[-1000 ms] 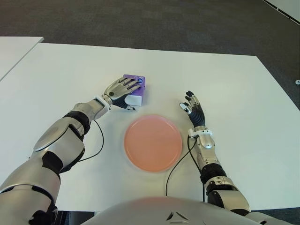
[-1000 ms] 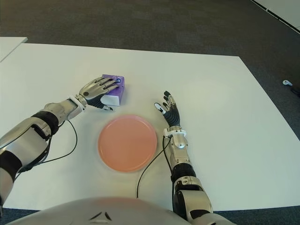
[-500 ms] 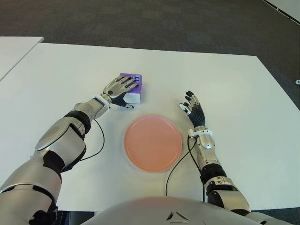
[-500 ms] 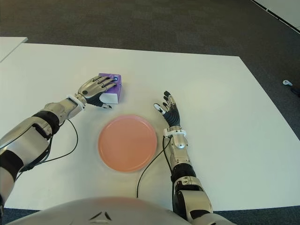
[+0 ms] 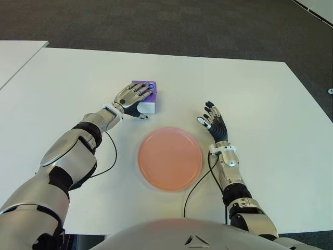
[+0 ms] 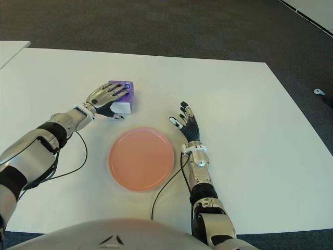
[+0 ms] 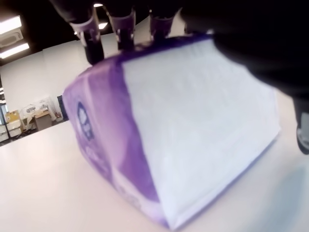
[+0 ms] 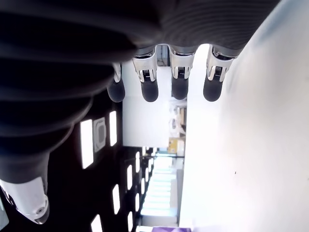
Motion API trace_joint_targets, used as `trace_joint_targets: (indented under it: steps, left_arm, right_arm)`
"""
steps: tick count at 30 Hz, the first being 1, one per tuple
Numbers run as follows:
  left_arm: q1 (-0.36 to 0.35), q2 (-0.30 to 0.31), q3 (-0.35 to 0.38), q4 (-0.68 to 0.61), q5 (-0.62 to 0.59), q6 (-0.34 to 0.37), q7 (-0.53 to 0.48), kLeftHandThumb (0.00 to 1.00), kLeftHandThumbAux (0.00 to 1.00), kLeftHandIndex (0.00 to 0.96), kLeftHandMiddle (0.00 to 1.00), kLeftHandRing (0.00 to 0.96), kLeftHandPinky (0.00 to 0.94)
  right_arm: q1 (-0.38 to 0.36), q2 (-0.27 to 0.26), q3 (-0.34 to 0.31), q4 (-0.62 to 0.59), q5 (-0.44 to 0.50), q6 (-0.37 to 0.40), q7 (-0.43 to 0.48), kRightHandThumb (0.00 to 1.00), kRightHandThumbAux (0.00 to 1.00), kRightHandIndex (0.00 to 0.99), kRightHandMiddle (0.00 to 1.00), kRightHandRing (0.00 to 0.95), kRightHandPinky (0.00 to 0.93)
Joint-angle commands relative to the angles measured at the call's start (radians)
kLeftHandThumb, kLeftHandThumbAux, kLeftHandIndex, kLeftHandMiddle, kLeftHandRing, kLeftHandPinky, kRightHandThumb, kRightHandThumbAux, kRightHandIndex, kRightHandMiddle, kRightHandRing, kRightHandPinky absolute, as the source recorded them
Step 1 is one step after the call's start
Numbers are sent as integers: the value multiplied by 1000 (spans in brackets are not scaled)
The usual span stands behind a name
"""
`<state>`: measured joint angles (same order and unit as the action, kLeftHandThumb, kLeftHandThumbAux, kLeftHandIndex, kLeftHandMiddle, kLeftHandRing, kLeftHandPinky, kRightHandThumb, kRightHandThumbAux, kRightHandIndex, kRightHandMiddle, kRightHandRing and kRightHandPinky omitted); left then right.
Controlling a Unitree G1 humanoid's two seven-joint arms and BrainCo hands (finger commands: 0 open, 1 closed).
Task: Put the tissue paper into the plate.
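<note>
1. Far left, the corner of a second white table shows, set apart from the main white bench by a narrow gap.

2. The left robot hand is out ahead on the bench, draped over a tissue pack, purple with a white end panel. Its fingers lie across the purple top and the thumb comes down on the near side. In the left wrist view the pack sits flat on the bench, fingertips extended over its far upper edge and the thumb along the white side: the hand is open over the pack.

3. A black cable loops over the bench beside the left forearm.

4. Centre, nearer the robot, lies the round pink plate, nothing in it. The tissue pack is on the bench just beyond the plate's far left edge, not touching it.

5. Another black cable curves along the plate's right side.

6. The right robot hand is just right of the plate, palm facing the plate, fingers straight and slightly fanned, holding nothing. Whether it touches the bench, I can't tell.

7. Beyond the bench, dark grey carpet.
</note>
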<state>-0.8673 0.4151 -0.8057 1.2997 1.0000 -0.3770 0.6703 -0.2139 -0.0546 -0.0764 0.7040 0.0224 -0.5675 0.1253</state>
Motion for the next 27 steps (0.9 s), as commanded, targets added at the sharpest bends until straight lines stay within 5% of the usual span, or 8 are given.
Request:
trace_joint_targets:
  steps: [1, 18, 27]
  left_arm:
    - [-3, -6, 3, 12, -6, 4, -23, 28, 394, 0, 0, 0, 0]
    - [-1, 6, 16, -3, -15, -6, 7, 17, 400, 0, 0, 0, 0]
    - [46, -33, 48, 27, -69, -22, -90, 26, 421, 0, 0, 0, 0]
  right_arm:
    - [159, 26, 15, 80, 12, 66, 30, 0, 629, 0, 0, 0, 0]
    - [210, 25, 39, -14, 4, 96, 41, 0, 584, 0, 0, 0, 0]
    - [233, 19, 44, -40, 3, 108, 35, 0, 596, 0, 0, 0, 0]
